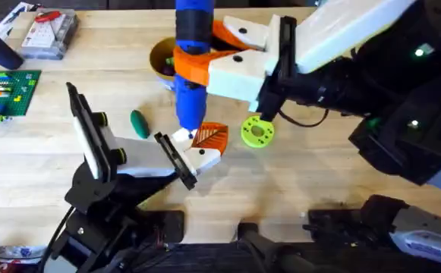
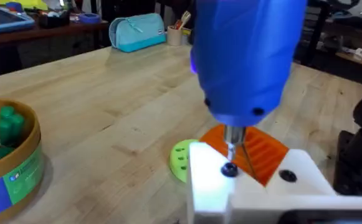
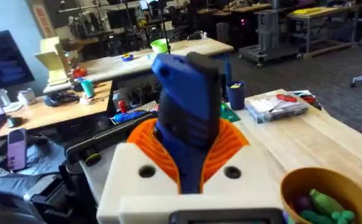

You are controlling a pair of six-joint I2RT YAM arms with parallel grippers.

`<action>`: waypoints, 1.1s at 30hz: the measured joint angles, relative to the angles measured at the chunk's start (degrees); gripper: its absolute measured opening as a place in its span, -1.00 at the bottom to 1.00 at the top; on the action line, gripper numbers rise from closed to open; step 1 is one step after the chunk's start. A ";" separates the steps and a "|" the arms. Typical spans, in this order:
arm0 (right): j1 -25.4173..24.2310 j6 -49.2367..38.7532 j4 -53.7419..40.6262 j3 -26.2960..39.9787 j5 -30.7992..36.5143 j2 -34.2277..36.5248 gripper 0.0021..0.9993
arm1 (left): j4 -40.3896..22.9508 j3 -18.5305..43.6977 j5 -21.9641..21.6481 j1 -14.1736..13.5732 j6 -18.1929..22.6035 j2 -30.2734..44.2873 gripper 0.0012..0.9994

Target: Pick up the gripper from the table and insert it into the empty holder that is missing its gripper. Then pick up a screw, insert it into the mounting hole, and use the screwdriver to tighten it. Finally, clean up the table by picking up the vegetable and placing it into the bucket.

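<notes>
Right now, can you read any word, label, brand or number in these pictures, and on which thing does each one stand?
No text can be read.
Bucket: green and blue label on its side, print too blurred.
Clear box at the table's far left corner: red and white contents, lettering too small.
Screwdriver: no marking visible.

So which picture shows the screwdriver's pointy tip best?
The left wrist view: the screwdriver comes down with its thin metal tip on a dark screw in the white gripper. The overhead view shows the blue body, tip tiny. The right wrist view shows its top end between orange pads.
</notes>
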 joint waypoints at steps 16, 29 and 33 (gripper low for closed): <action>0.01 -0.37 -0.89 0.00 0.00 0.00 -0.77 | -0.01 0.00 0.00 0.00 0.00 0.00 -0.98; 0.01 -1.07 -1.49 0.00 0.00 0.00 -0.77 | -0.01 0.00 0.00 0.00 0.00 -0.02 -0.98; 0.01 -1.07 -1.49 0.00 0.00 0.00 -0.77 | -0.01 0.00 0.00 0.00 0.00 0.00 -0.98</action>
